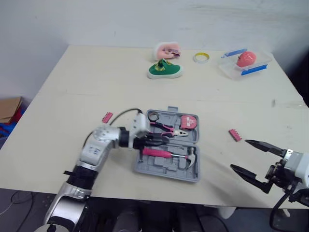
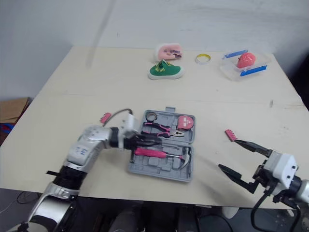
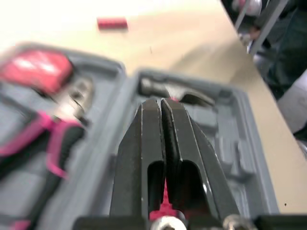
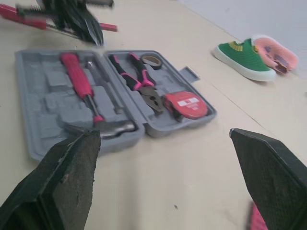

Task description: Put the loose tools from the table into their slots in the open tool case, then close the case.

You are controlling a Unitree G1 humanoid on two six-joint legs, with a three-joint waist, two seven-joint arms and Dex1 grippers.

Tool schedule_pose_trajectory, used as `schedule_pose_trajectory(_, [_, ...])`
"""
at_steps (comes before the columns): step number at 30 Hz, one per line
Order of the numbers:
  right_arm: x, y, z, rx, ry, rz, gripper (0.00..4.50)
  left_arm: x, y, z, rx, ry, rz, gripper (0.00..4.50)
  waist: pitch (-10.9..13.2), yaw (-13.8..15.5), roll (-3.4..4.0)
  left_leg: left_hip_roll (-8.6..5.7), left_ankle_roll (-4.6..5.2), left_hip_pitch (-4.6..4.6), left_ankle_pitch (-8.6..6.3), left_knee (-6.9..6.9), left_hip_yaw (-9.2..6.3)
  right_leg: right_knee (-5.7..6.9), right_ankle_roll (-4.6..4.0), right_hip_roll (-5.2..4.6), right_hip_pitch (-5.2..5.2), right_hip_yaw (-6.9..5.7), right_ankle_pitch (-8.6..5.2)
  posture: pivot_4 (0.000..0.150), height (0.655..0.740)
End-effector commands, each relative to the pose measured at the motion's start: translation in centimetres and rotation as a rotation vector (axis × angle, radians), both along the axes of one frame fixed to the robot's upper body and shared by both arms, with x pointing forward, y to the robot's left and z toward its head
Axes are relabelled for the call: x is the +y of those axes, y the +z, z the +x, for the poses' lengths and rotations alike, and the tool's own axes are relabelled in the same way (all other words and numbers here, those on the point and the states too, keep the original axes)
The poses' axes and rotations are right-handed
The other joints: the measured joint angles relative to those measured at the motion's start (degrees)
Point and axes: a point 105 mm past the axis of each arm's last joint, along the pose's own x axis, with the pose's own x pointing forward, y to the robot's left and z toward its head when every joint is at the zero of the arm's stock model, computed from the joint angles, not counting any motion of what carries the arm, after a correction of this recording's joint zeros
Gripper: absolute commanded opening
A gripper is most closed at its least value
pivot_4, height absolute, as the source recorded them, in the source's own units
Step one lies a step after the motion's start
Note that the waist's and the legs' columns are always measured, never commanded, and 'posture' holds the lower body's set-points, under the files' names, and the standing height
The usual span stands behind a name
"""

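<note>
The grey tool case (image 1: pixel 164 166) lies open near the table's front edge. It holds pink-handled pliers (image 1: pixel 166 128), a pink tape measure (image 1: pixel 189 121) and a pink-handled hammer (image 1: pixel 166 153). My left gripper (image 1: pixel 163 141) hovers over the case's middle, between pliers and hammer, its fingers (image 3: pixel 148 143) pressed shut; a sliver of pink shows low in the gap. One loose pink bit strip (image 1: pixel 106 117) lies left of the case, another (image 1: pixel 235 135) to its right. My right gripper (image 1: pixel 239 154) is wide open at the table's front right, just short of that second strip.
At the table's far side are a green shoe (image 1: pixel 165 70), a pink object (image 1: pixel 168 50), a tape ring (image 1: pixel 201 57) and a clear container (image 1: pixel 231 67) with a pink item inside. A cardboard box (image 1: pixel 9 108) sits on the floor to the left.
</note>
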Motion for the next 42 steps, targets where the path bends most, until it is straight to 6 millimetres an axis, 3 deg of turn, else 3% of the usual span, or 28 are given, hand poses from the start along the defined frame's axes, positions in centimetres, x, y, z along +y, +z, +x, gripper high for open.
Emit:
schedule_pose_trajectory(1, [-2.7, 0.9, -0.4, -0.051, -0.069, -0.044, 4.50, 3.7, 1.1, 0.0, -0.029, 0.084, -0.014, 0.78, 0.11, -0.10, 0.02, -0.01, 0.02, 0.00, -0.01, -0.01, 0.03, -0.01, 0.01, 0.01, 0.00, -0.01, 0.00, 0.150, 0.7400])
schedule_pose_trajectory(5, [-4.6, 1.0, -0.5, -0.066, -0.117, -0.079, 4.50, 8.4, 0.9, 0.7, -0.050, 0.247, 0.022, 2.55, 0.40, -0.07, -0.08, -0.02, 0.10, 0.01, -0.06, -0.01, 0.04, 0.00, 0.07, 0.01, 0.01, 0.00, 0.00, 0.150, 0.7400])
schedule_pose_trajectory(6, [-5.5, 1.1, -0.6, -0.071, -0.141, -0.096, 4.50, 10.8, 0.9, 1.0, -0.065, 0.331, 0.041, 3.12, 0.43, -0.07, -0.08, -0.01, 0.35, 0.02, -0.24, -0.02, 0.02, 0.01, 0.12, 0.00, 0.00, 0.01, 0.03, 0.150, 0.7400])
schedule_pose_trajectory(9, [-7.4, 1.4, -0.8, -0.082, -0.185, -0.127, 4.50, 15.5, 1.1, 1.2, -0.089, 0.497, 0.065, 4.28, 0.55, -0.08, -0.05, -0.01, 0.32, 0.06, -0.23, -0.02, 0.02, 0.04, 0.16, -0.03, 0.00, 0.07, 0.09, 0.150, 0.7400])
schedule_pose_trajectory(11, [-9.0, 1.4, -1.0, -0.080, -0.223, -0.148, 4.50, 19.8, 2.1, 1.4, -0.178, 0.686, 0.060, 4.40, 0.61, -0.17, -0.14, 0.00, 0.18, 0.13, -0.25, -0.11, 0.02, 0.04, 0.14, -0.04, 0.00, 0.07, 0.09, 0.150, 0.7400])
schedule_pose_trajectory(12, [-10.2, 1.4, -1.2, -0.079, -0.257, -0.160, 4.50, 23.4, 2.7, 1.4, -0.188, 0.845, 0.044, 4.40, 0.63, -0.22, -0.16, 0.00, 0.13, 0.15, -0.26, -0.18, 0.02, 0.03, 0.13, -0.05, -0.02, 0.09, 0.09, 0.150, 0.7400])
schedule_pose_trajectory(15, [-13.2, 1.6, -1.8, -0.088, -0.344, -0.203, 4.50, 29.9, 2.1, -0.6, -0.157, 1.089, 0.058, 4.40, 0.68, -1.07, -0.23, 0.00, 0.20, 0.16, -0.19, -0.35, 0.03, -0.01, 0.03, -0.06, -0.09, 0.09, 0.04, 0.150, 0.7400])
schedule_pose_trajectory(19, [-15.6, 1.3, -2.3, -0.063, -0.401, -0.217, 4.50, 34.3, 0.7, -3.7, -0.092, 1.229, 0.104, 4.40, 0.72, -1.58, -0.16, 0.00, -0.01, 0.19, -0.27, -0.48, 0.14, -0.10, -0.03, -0.07, -0.10, 0.03, -0.07, 0.150, 0.7400])
schedule_pose_trajectory(24, [-17.4, 0.8, -3.0, -0.036, -0.457, -0.227, 4.50, 37.5, -0.2, -6.5, -0.044, 1.352, 0.136, 4.40, 0.89, -1.55, -0.43, 0.02, -0.14, 0.20, -0.42, -0.48, 0.17, -0.05, -0.02, -0.10, -0.14, 0.03, -0.08, 0.150, 0.7400])
schedule_pose_trajectory(26, [-18.7, 0.5, -3.7, -0.027, -0.529, -0.219, 4.50, 39.9, -0.7, -8.8, -0.033, 1.473, 0.145, 4.40, 0.91, -1.70, -0.40, 0.02, -0.24, 0.23, -0.52, -0.46, 0.17, -0.02, -0.02, -0.12, -0.13, 0.04, -0.07, 0.150, 0.7400])
schedule_pose_trajectory(28, [-19.0, -0.3, -4.2, -0.006, -0.547, -0.218, 4.50, 41.1, -0.9, -10.2, -0.026, 1.539, 0.129, 4.40, 0.92, -1.96, -0.37, 0.02, -0.26, 0.26, -0.54, -0.49, 0.17, -0.02, -0.03, -0.14, -0.16, 0.08, -0.08, 0.150, 0.7400])
schedule_pose_trajectory(31, [-19.0, -0.5, -4.0, -0.022, -0.555, -0.202, 4.50, 40.6, -1.2, -10.1, -0.026, 1.503, 0.148, 4.40, 0.99, -1.97, -0.25, 0.03, -0.32, 0.30, -0.56, -0.56, 0.18, -0.01, -0.09, -0.14, -0.17, 0.07, -0.11, 0.150, 0.7400])
schedule_pose_trajectory(42, [-15.4, -1.5, -0.6, -0.047, -0.387, -0.140, 4.50, 35.4, 1.0, -5.5, -0.070, 1.233, 0.081, 4.40, 1.02, -2.83, -0.19, 0.03, -0.59, 0.34, -0.40, -0.58, 0.24, 0.17, -0.13, -0.16, -0.18, 0.06, -0.12, 0.150, 0.7400])
